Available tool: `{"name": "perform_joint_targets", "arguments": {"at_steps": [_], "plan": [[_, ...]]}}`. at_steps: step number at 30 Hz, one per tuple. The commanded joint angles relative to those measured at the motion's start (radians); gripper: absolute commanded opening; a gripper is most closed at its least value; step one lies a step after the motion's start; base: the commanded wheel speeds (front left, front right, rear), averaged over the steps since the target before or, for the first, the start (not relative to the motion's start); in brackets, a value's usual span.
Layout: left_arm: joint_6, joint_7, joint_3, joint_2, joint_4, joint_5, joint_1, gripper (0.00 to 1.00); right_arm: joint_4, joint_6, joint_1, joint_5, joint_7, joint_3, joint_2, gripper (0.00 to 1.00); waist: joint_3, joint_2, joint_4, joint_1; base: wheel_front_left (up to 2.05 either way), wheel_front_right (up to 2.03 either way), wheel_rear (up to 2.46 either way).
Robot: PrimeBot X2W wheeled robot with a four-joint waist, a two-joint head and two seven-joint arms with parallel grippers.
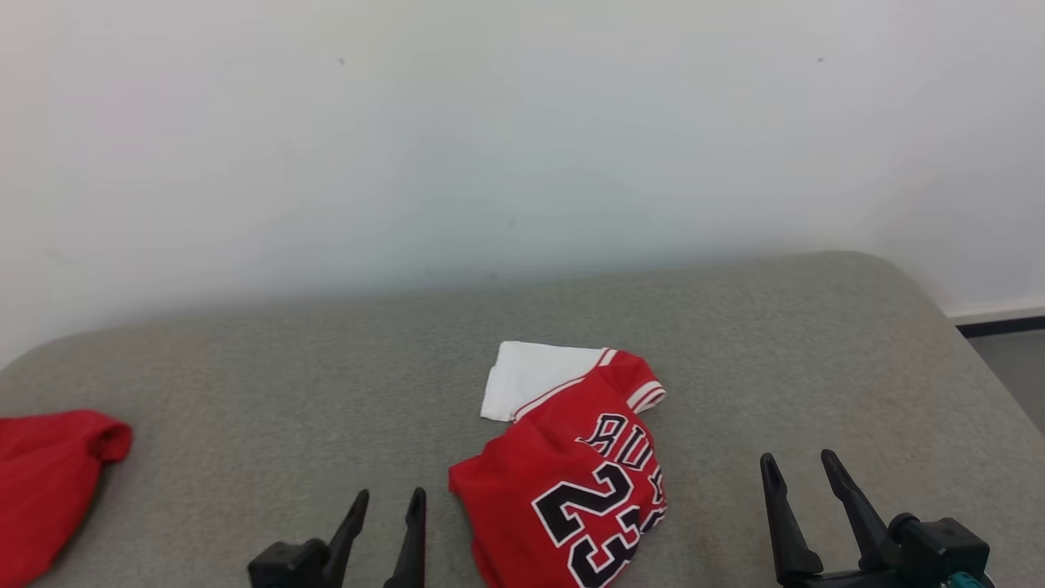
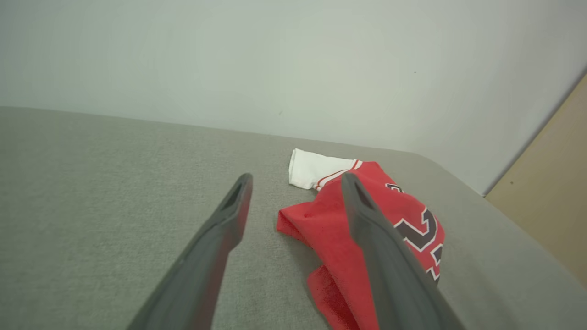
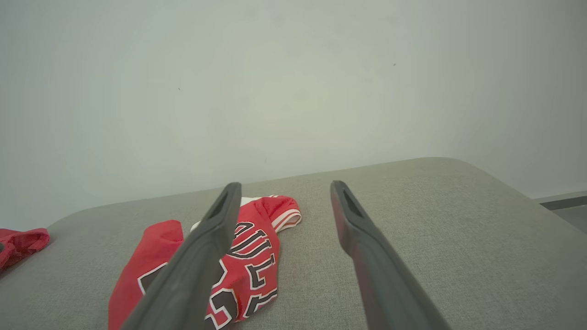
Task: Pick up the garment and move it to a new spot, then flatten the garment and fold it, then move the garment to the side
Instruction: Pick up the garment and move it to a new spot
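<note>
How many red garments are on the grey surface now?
2. One crumpled red jersey with black lettering lies in the middle of the grey padded surface; one plain red fabric garment lies at its left edge, cut off by the frame. Others may be hidden.

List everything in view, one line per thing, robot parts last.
jersey: 1, red with black-and-white lettering, white fabric at its far end; crumpled mid-surface, between the grippers
cloth: 1, red, left edge of the surface
padded surface: 1, grey, under both garments
wall: 1, white, behind the surface
left gripper: 1, dark, open, lower left beside the jersey, holding nothing
right gripper: 1, dark, open, lower right, holding nothing
</note>
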Motion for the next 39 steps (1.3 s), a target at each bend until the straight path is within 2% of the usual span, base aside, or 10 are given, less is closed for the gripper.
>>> {"name": "perform_joint_targets", "arguments": {"at_steps": [1,8,12,15,21,26,33,39], "plan": [[-0.008,0.009,-0.009,-0.012,0.025,0.011,-0.029,1.00,-0.006,-0.002,0.001,-0.010,0.003,0.001,0.000,1.00,0.014,0.0001,-0.054,0.0002,0.00,0.00,0.00],[-0.029,0.005,-0.034,-0.058,0.147,0.033,-0.102,1.00,-0.015,-0.002,-0.004,-0.010,0.011,0.011,0.000,1.00,0.045,0.0001,-0.157,0.0002,0.00,0.00,0.00],[-0.041,-0.007,-0.017,-0.075,0.147,0.044,-0.115,1.00,-0.018,-0.002,0.002,-0.012,0.008,-0.001,0.000,1.00,0.051,0.0001,-0.175,0.0002,0.00,0.00,0.00],[-0.038,-0.012,0.049,-0.086,0.080,0.071,-0.099,1.00,-0.022,-0.002,0.010,-0.012,0.006,-0.014,0.000,1.00,0.052,0.0001,-0.172,0.0002,0.00,0.00,0.00],[-0.054,-0.011,0.212,-0.114,-0.107,0.162,0.047,1.00,-0.022,-0.002,0.025,-0.005,-0.027,-0.046,0.000,1.00,0.042,0.0001,-0.110,0.0002,0.00,0.00,0.00],[-0.090,-0.011,0.304,-0.131,-0.210,0.228,0.182,1.00,-0.005,-0.002,0.037,-0.006,-0.050,-0.051,0.001,1.00,0.031,0.0001,-0.037,0.0002,0.00,0.00,0.00],[-0.123,-0.011,0.355,-0.144,-0.228,0.292,0.284,1.00,0.016,-0.002,0.041,-0.040,-0.059,-0.054,0.000,1.00,0.017,0.0001,0.063,0.0002,0.00,0.00,0.00],[-0.140,-0.011,0.408,-0.147,-0.224,0.326,0.339,1.00,0.047,-0.002,0.042,-0.099,-0.049,-0.046,0.000,1.00,0.006,0.0001,0.113,0.0002,0.00,0.00,0.00]]}}
